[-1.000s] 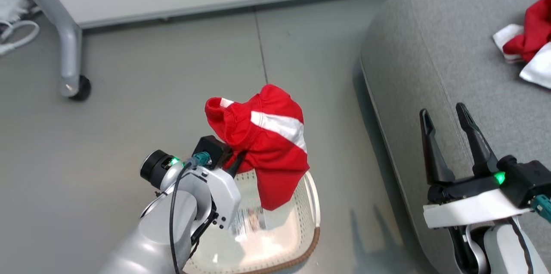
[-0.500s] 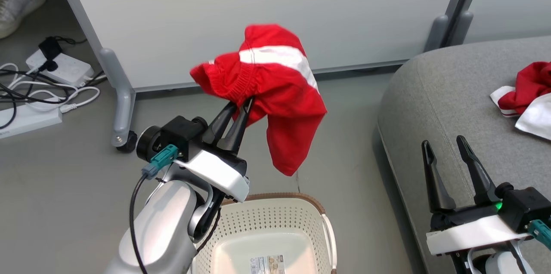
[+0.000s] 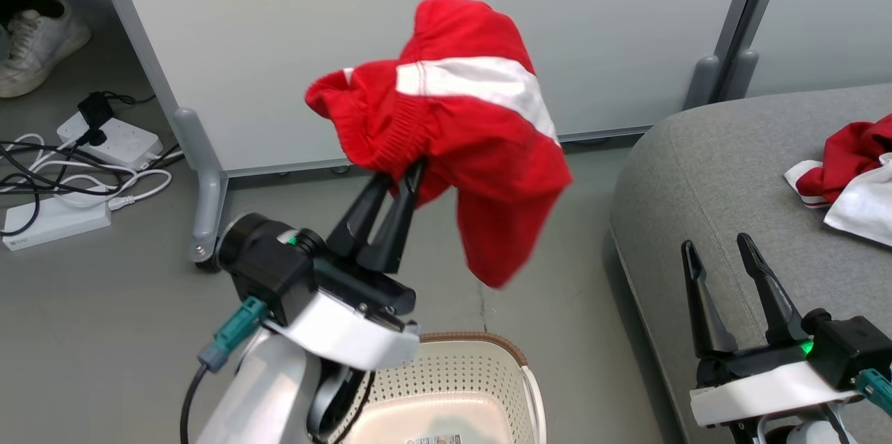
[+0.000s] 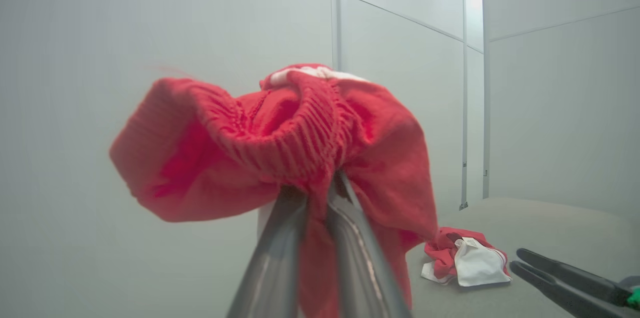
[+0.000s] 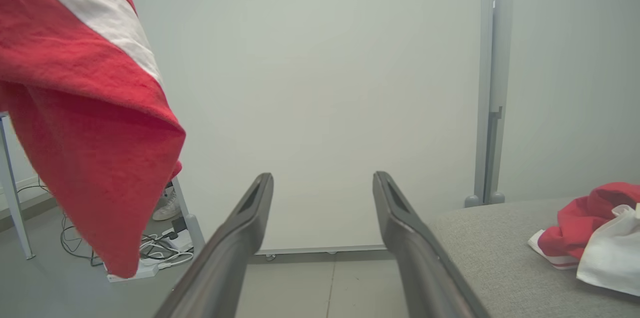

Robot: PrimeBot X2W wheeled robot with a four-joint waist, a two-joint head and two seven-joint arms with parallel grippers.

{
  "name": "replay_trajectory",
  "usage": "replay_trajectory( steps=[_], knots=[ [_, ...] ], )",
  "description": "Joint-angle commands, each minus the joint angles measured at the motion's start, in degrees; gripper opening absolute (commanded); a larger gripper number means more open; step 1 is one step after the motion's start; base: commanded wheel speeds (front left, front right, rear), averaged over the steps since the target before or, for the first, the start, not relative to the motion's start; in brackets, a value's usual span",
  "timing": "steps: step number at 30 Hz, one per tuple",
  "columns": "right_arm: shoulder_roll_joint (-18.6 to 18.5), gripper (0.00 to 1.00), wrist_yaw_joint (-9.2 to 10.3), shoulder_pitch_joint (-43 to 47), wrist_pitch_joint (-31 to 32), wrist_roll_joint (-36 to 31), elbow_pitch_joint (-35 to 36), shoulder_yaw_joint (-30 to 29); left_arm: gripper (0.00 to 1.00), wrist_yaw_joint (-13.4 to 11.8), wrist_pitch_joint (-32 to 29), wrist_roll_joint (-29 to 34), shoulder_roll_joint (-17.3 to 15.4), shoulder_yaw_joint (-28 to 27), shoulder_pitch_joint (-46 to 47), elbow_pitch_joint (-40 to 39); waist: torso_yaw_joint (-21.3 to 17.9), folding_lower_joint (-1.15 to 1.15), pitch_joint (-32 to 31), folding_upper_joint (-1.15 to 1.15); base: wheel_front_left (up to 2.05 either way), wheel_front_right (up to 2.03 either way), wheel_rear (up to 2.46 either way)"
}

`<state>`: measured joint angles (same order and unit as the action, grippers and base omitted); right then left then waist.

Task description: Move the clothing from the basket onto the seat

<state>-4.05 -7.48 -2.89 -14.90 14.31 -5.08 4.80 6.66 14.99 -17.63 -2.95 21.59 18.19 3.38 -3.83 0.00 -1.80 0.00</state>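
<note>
Clothing [image 3: 474, 144] pinched in left tool [image 3: 403, 176], basket [image 3: 456, 369] below

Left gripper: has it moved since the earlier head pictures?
Yes. The left gripper, shut on the clothing, has risen: it was down at the basket, and now stands well above it.

- The head view looks forward and down from above. The left gripper [image 3: 403, 175] rises from the lower left of the frame and the right gripper [image 3: 716, 243] from the lower right. The basket [image 3: 488, 367] is at the bottom edge.
- The left wrist view looks nearly level along its own fingers, very close to the red garment [image 4: 280, 148].
- The right wrist view sits low and level, facing the white panels [image 5: 325, 83].
- All three views share the garment, the seat [image 5: 490, 258] and the heap of clothing [image 5: 590, 228] on it.
</note>
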Motion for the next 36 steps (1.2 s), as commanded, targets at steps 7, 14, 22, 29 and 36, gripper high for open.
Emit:
replay_trajectory(
  steps=[7,14,22,29,36],
  knots=[
    [-0.71,1.00,-0.04,0.89,-0.26,0.25,0.71,-0.38,0.00,0.64,0.24,2.74,-0.38,4.98,-2.87,-0.82,-0.09,0.00,0.05,0.00,0.00,0.00,0.00],
    [-1.21,1.00,-0.04,0.65,-0.27,0.33,1.77,0.03,0.00,0.79,0.24,1.74,-0.21,6.02,-3.33,-0.16,-0.15,0.00,0.69,0.00,0.00,0.00,0.00],
    [-2.69,1.00,-0.04,0.07,-0.26,2.28,3.84,2.04,0.00,0.81,0.23,1.53,-0.27,5.39,-2.93,1.33,-0.67,0.00,0.89,0.00,0.00,0.00,0.00],
    [-8.51,1.00,-0.04,-0.20,-0.26,2.32,9.51,9.40,0.00,0.81,0.23,2.01,-0.59,4.27,-2.95,2.05,-1.02,0.00,1.33,0.00,0.00,0.00,0.00],
    [-14.85,1.00,-0.03,0.32,-0.26,-5.77,13.27,15.70,0.00,0.83,0.23,2.27,-0.60,3.78,-2.73,2.44,-1.19,0.00,1.68,0.00,0.00,0.00,0.00]
  ],
)
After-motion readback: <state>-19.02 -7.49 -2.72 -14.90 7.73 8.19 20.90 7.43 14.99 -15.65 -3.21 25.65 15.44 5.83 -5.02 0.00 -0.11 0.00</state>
